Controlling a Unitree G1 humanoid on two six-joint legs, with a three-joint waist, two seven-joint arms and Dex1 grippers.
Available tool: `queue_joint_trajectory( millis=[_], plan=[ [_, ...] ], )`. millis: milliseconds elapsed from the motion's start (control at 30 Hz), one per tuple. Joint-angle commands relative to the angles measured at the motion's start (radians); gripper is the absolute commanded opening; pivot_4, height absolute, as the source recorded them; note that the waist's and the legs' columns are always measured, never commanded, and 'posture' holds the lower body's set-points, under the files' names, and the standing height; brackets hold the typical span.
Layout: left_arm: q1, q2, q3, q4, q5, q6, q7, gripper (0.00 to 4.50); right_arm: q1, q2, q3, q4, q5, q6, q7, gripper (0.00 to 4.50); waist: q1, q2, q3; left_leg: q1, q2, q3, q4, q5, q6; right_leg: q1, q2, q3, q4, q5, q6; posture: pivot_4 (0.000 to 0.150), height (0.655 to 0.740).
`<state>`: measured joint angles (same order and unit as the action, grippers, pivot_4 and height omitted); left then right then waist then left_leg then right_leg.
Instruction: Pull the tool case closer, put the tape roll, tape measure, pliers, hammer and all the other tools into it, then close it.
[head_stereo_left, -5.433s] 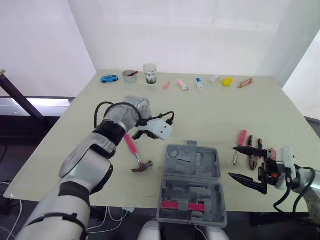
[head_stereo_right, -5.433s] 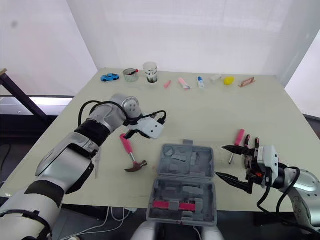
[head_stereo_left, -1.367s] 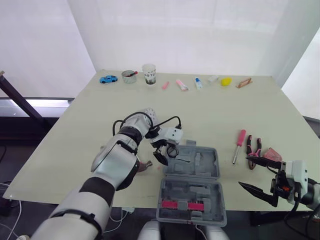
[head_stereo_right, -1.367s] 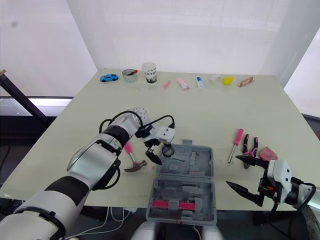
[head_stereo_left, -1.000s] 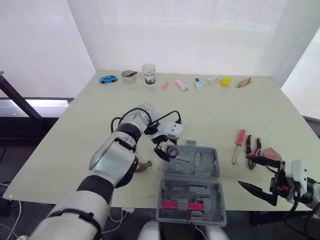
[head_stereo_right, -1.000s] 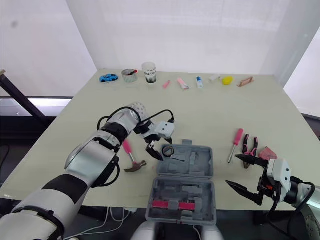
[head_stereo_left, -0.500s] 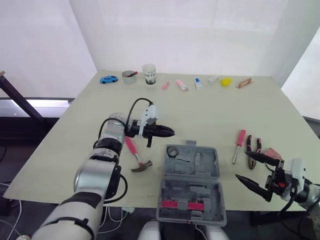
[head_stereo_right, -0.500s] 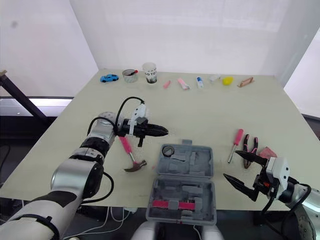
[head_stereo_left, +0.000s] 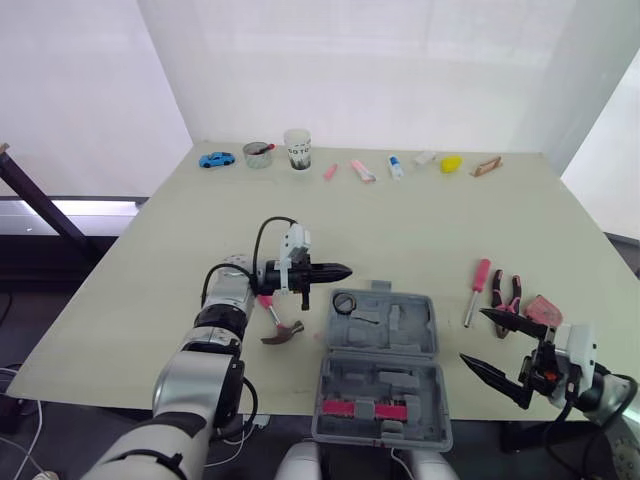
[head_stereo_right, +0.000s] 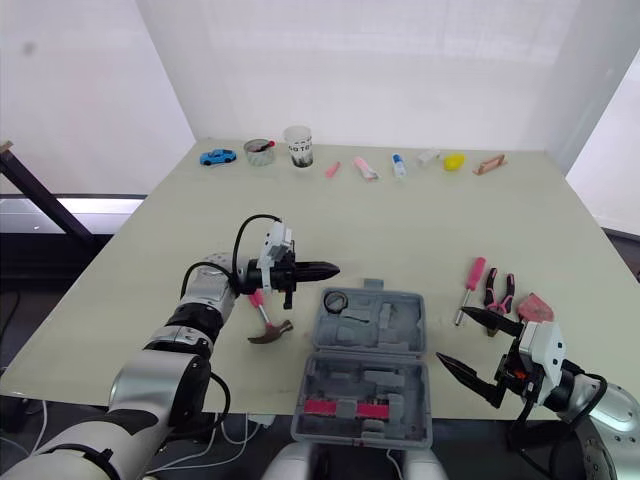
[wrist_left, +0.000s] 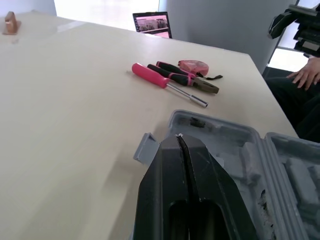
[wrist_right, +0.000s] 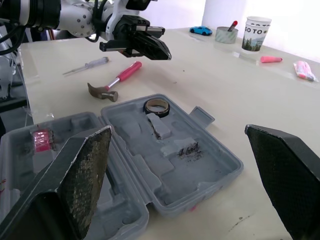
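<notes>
Left eye view: the tool case (head_stereo_left: 410, 335) is seen lying open at the near edge of the tabletop (head_stereo_left: 420, 225), with the tape roll (head_stereo_left: 345, 302) already seated in the far-left corner of its far half. The hammer (head_stereo_left: 278, 322) is seen on the tabletop just left of the case and is judged the likely next pick. Key relation: the hammer lies below the left hand (head_stereo_left: 346, 269) and a little to its robot side. Its long axis runs diagonally, with the pink handle to the far left, passing under the wrist. The steel head points near-right, close to the case edge but apart from it. The left arm is clearly nearer; the right arm is well apart, across the case. Left hand: fingers pressed together, nothing held or touched, pointed rightward above the tabletop. An opening and a downward turn would be needed before the handle could be taken across its width. Right hand (head_stereo_left: 473, 335): fingers spread wide, empty, held off the case's near-right side. The screwdriver (head_stereo_left: 477, 285), pliers (head_stereo_left: 513, 293) and tape measure (head_stereo_left: 545, 308) lie just beyond it, untouched.
</notes>
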<state>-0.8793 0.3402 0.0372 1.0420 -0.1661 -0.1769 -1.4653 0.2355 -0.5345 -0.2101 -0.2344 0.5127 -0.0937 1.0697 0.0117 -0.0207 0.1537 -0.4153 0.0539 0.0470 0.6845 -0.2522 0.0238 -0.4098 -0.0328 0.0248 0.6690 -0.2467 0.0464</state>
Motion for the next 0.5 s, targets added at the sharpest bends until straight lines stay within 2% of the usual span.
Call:
queue_joint_trajectory(
  millis=[33, 133, 233, 300, 500],
  plan=[
    [-0.012, 0.007, 0.008, -0.028, -0.032, 0.059, -0.044, 0.06, 0.017, 0.006, -0.007, -0.026, 0.000, -0.029, -0.012, 4.50, 0.000, 0.000, 0.000, 0.000, 0.000, 0.000, 0.000, 0.000, 0.000, 0.000, 0.000, 0.000, 0.000, 0.000, 0.000, 0.150, 0.7400],
    [-0.012, 0.007, 0.010, -0.027, -0.028, 0.043, -0.025, 0.83, 0.021, 0.006, -0.007, -0.028, -0.004, -0.036, -0.017, 4.50, 0.000, 0.000, 0.000, 0.000, 0.000, 0.000, 0.000, 0.000, 0.000, 0.000, 0.000, 0.000, 0.000, 0.000, 0.000, 0.150, 0.7400],
    [-0.013, 0.001, 0.005, -0.012, -0.001, -0.043, 0.042, 2.31, 0.024, 0.002, -0.012, -0.025, -0.004, -0.040, -0.019, 4.50, 0.000, 0.000, 0.000, 0.000, 0.000, 0.000, 0.000, 0.000, 0.000, 0.000, 0.000, 0.000, 0.000, 0.000, 0.000, 0.150, 0.7400],
    [-0.015, -0.001, -0.001, -0.005, -0.002, -0.055, 0.019, 3.33, 0.025, 0.000, -0.014, -0.024, -0.004, -0.044, -0.020, 4.50, 0.000, 0.000, 0.000, 0.000, 0.000, 0.000, 0.000, 0.000, 0.000, 0.000, 0.000, 0.000, 0.000, 0.000, 0.000, 0.150, 0.7400],
    [-0.012, 0.001, -0.022, 0.009, 0.012, -0.048, -0.029, 3.33, 0.025, 0.000, -0.011, -0.024, -0.009, -0.049, -0.025, 4.50, 0.000, 0.000, 0.000, 0.000, 0.000, 0.000, 0.000, 0.000, 0.000, 0.000, 0.000, 0.000, 0.000, 0.000, 0.000, 0.150, 0.7400]
  ],
)
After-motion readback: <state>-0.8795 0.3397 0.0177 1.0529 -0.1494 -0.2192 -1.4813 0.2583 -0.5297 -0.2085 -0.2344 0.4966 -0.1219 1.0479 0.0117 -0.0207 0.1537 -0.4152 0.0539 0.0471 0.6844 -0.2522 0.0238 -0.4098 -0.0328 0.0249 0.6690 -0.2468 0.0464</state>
